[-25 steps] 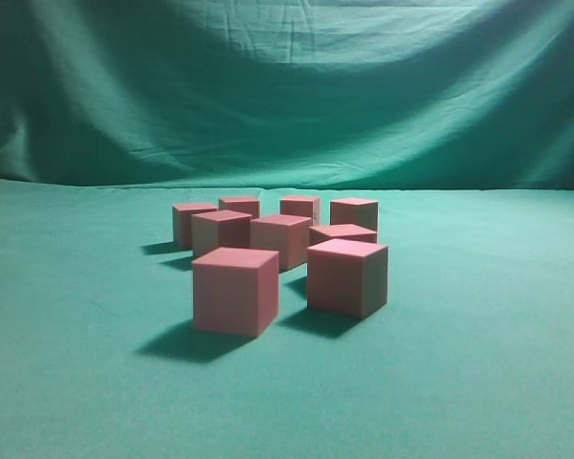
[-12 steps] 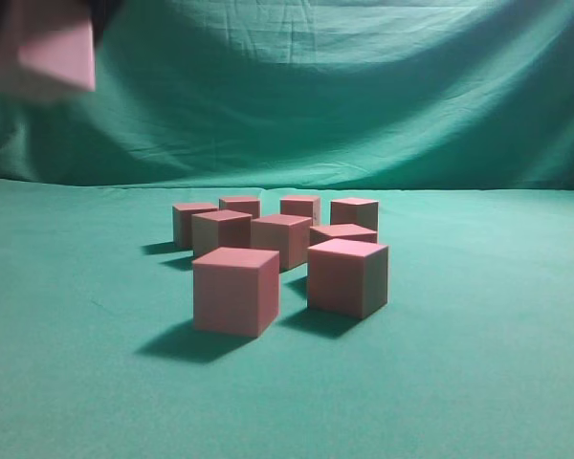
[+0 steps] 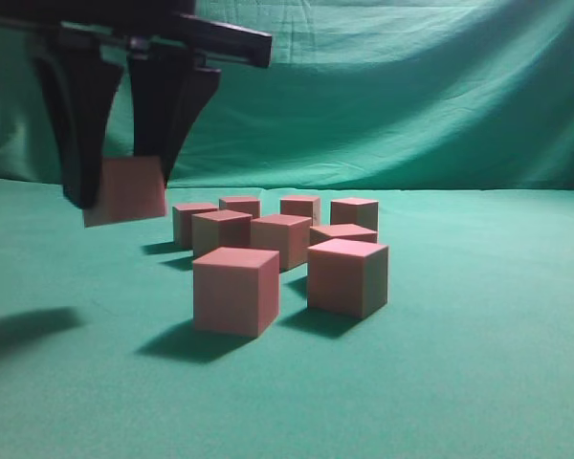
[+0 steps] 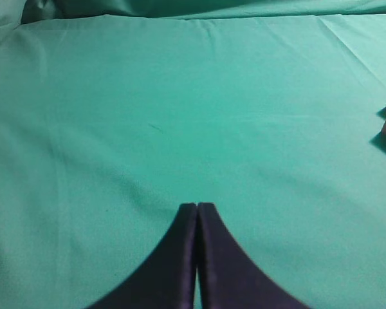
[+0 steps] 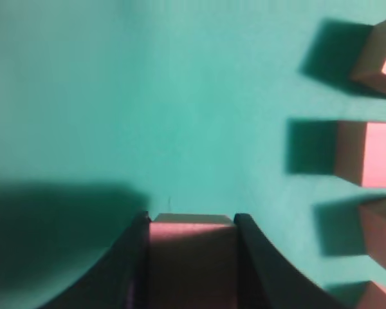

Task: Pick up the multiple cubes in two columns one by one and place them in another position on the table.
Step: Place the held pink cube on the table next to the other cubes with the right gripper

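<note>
**Pink cube pinched above green cloth, nine more at rest**

Green cloth everywhere: slightly wrinkled over the table (image 3: 478,363), draped in folds as backdrop (image 3: 383,86) behind. No readable writing, brand or label on any surface.

At far left of the exterior view, right gripper (image 3: 124,186) hanging from above, dark fingers (image 3: 77,124) clamped on either side of one held cube (image 3: 126,191), lifted clear of the cloth; shadow on the table below and to its left. Same grip seen from the right wrist: cube wedged between both jaws.

To the right of that gripper and lower, nine resting cubes (image 3: 235,290) standing on the table in a loose cluster, two nearest the camera. Ten cubes counted altogether, all plain reddish-pink.

Left gripper (image 4: 197,207) over bare cloth, fingertips pressed together, nothing between them; two cubes at the far right edge of its view.
</note>
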Available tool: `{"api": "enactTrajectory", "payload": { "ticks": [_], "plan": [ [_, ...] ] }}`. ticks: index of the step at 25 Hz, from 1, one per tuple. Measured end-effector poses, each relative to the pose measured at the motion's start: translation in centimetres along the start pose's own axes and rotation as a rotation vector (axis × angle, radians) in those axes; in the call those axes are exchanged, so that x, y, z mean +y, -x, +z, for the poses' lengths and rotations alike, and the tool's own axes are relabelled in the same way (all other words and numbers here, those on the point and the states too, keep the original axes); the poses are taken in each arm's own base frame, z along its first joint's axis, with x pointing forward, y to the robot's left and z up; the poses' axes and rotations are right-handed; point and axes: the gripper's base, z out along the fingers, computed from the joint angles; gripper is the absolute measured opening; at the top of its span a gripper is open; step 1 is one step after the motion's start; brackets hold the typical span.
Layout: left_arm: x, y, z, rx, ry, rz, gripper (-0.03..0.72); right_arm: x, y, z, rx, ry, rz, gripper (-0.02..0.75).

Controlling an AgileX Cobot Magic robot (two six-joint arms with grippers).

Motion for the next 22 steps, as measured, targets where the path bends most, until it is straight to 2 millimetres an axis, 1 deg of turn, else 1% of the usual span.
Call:
{"api": "enactTrajectory", "payload": {
  "ticks": [6, 15, 22],
  "plan": [
    [0.0, 0.0, 0.0, 0.000, 0.000, 0.000, 0.000, 0.1, 0.2, 1.2, -0.006, -0.004, 0.062, 0.258],
    [0.0, 0.0, 0.0, 0.000, 0.000, 0.000, 0.000, 0.1, 0.1, 1.4, 0.004, -0.008, 0.061, 0.258],
    [0.0, 0.0, 0.0, 0.000, 0.000, 0.000, 0.000, -0.1, -1.4, 3.0, 0.049, -0.016, 0.055, 0.258]
  ]
}}
